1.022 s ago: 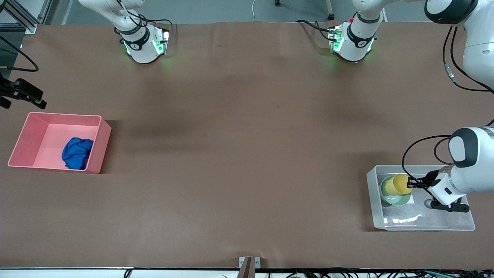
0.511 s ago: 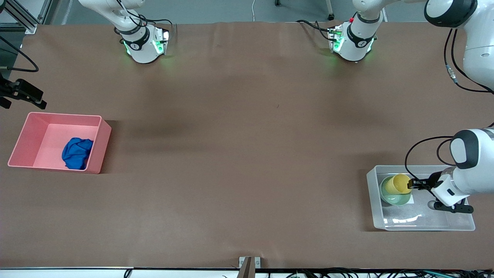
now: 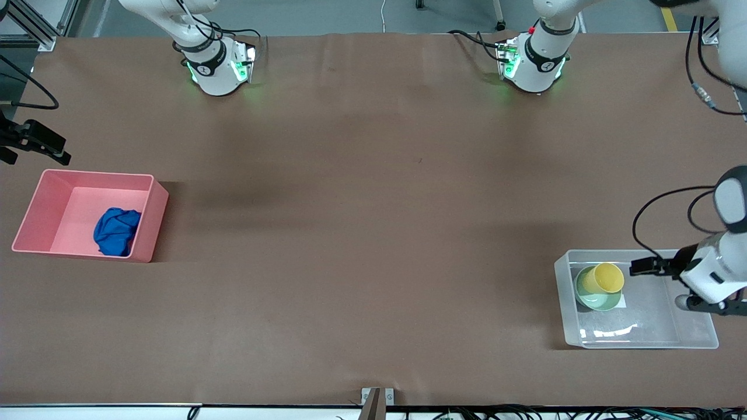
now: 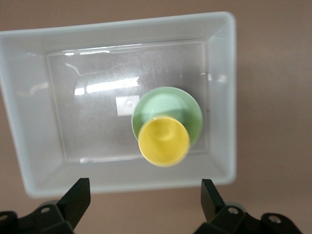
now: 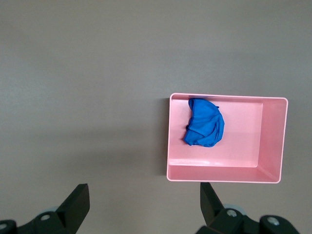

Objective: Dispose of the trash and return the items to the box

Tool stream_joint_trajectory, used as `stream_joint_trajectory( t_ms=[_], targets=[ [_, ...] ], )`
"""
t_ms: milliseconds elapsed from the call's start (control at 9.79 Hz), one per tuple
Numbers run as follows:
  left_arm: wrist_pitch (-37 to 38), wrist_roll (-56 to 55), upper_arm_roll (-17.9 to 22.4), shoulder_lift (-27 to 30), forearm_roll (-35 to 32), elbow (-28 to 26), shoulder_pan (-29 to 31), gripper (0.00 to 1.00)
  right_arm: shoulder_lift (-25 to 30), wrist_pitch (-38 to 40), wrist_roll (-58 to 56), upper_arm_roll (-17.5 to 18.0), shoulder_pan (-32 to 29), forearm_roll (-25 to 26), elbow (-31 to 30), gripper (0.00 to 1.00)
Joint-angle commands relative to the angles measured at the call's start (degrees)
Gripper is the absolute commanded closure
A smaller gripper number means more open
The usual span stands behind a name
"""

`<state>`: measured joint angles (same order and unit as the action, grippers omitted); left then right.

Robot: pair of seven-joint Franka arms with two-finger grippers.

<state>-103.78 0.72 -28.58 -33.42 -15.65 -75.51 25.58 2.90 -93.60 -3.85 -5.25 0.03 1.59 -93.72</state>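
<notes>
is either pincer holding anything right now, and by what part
Nothing is held. The left pincer is open above the clear box, apart from the yellow cup. The right pincer is open too.

Bright, even overhead light; soft shadows on the table. Glare streaks on the clear box floor. Left wrist view slightly blurred.

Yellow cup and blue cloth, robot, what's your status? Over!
Left pincer open, over clear box. Right pincer open, above the table. Yellow cup in green bowl, boxed. Blue cloth in pink bin.
</notes>
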Motion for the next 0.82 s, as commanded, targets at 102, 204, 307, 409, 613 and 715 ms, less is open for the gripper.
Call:
stream_joint_trajectory(
  t_ms=[102, 204, 307, 409, 613, 715],
  targets=[
    [5.7, -10.5, -4.0, 9.6, 4.5, -4.0, 0.2, 0.0, 0.4, 0.1, 1.0, 0.0, 0.1, 0.9, -0.3, 0.0],
    [7.1, -12.0, -4.6, 12.4, 4.8, -4.7, 0.0, 0.0, 0.4, 0.0, 1.0, 0.0, 0.1, 0.9, -0.3, 0.0],
    [9.0, -12.6, -6.7, 14.4, 4.9, -4.5, 0.0, 0.0, 0.4, 0.0, 1.0, 0.0, 0.1, 1.0, -0.3, 0.0],
    [9.8, -12.1, -7.5, 16.3, 4.6, -4.1, 0.0, 0.0, 0.3, 0.0, 1.0, 0.0, 0.1, 1.0, -0.3, 0.0],
    [10.0, -11.3, -7.6, 19.2, 4.8, -4.0, 0.1, 0.0, 0.4, -0.2, 1.0, 0.0, 0.1, 1.0, -0.1, 0.0],
    [10.2, -10.6, -7.5, 20.7, 4.8, -4.1, -0.2, 0.0, 0.4, -0.3, 1.0, 0.0, 0.1, 1.0, -0.1, 0.0]
  ],
)
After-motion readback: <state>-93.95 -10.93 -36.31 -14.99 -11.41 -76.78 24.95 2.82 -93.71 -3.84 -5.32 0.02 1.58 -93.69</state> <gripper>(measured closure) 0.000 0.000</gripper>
